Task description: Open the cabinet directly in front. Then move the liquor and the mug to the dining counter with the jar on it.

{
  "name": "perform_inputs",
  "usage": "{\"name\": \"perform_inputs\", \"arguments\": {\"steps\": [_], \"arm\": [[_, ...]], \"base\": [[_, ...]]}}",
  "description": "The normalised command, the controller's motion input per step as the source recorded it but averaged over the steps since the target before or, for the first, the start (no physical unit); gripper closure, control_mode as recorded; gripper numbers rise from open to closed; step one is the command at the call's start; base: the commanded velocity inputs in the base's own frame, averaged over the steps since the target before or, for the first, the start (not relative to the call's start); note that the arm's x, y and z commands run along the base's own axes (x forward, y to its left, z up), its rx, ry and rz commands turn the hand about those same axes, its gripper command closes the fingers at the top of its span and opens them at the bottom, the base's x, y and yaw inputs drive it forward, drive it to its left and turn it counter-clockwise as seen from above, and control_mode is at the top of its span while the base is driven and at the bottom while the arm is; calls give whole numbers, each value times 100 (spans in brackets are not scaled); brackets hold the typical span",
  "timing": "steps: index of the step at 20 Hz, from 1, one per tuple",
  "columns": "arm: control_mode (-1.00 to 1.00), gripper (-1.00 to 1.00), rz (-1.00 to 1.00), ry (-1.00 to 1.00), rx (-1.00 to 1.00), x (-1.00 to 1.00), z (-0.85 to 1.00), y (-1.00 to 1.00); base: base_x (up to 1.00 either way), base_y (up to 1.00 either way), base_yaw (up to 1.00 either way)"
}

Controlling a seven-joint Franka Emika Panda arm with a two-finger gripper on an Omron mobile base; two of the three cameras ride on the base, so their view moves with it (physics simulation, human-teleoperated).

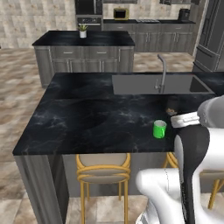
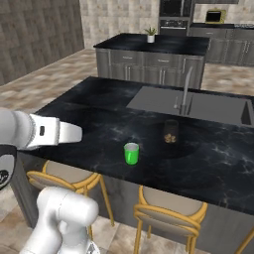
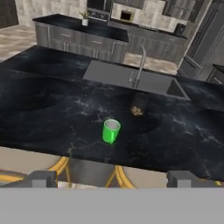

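The green mug [image 1: 159, 129] stood upright on the black marble tabletop [image 1: 83, 118] of the dining island, near its front edge, a little right of centre in the left base view and just below centre in the hand view. Behind it, toward the inset grey sink [image 1: 144, 84] and its tall faucet [image 1: 162, 72], stood the dark jar [image 2: 170, 131] with brownish contents, near the mug but apart from it. The mug was still waiting to be picked up, set beside the jar that marks this tabletop.

The tool [image 3: 113, 178] hung back from the island's edge, over the yellow-framed stools [image 1: 103, 173], its two dark finger tips low in the hand view and spread as wide as they go, with nothing between them. It looked down at the mug from a distance, touching nothing.

I could not find the pale liquor bottle anywhere on the tabletop, nor the wall cabinet; I judged the bottle was yet to be fetched. At the top of the frames stood the smaller island with a potted plant [image 1: 82, 30].
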Motion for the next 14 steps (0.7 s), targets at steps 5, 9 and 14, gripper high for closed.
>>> {"name": "perform_inputs", "arguments": {"steps": [5, 9, 14], "arm": [[100, -100, 0, 0, 0, 0, 0, 0], [100, -100, 0, 0, 0, 0, 0, 0], [100, -100, 0, 0, 0, 0, 0, 0]], "base": [[-100, 92, 21], [-44, 100, 17], [0, 100, 8]]}}
